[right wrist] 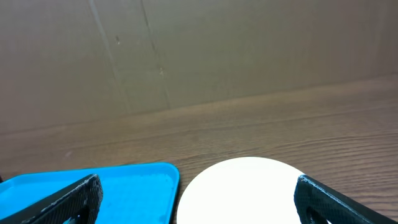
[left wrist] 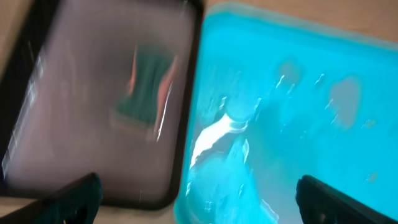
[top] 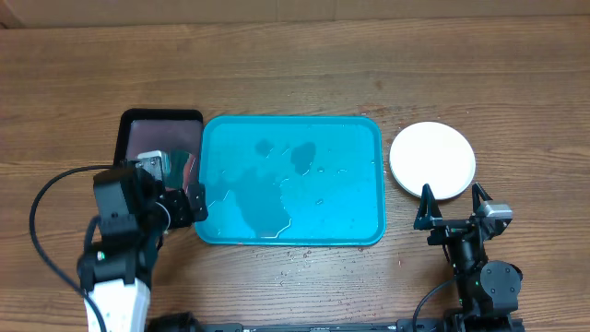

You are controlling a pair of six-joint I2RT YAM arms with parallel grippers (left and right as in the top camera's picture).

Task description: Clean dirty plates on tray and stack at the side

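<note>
A large turquoise-blue rectangular plastic tray with rounded corners and a raised rim is seen in the middle of the brown wooden table. Darker wet patches and small droplets are spread over its floor. A white round plastic plate is set on the table just beside the tray's right edge, apart from it. Whether other plates lie beneath it cannot be told.

A smaller black-rimmed dark tray is placed against the turquoise tray's left side. A blurred green block is seen on it.

The left gripper is held over the border between the two trays, its jaws spread wide and nothing grasped. The right gripper is held at the near edge of the white plate, likewise released, with the plate's rim seen between its fingers.
</note>
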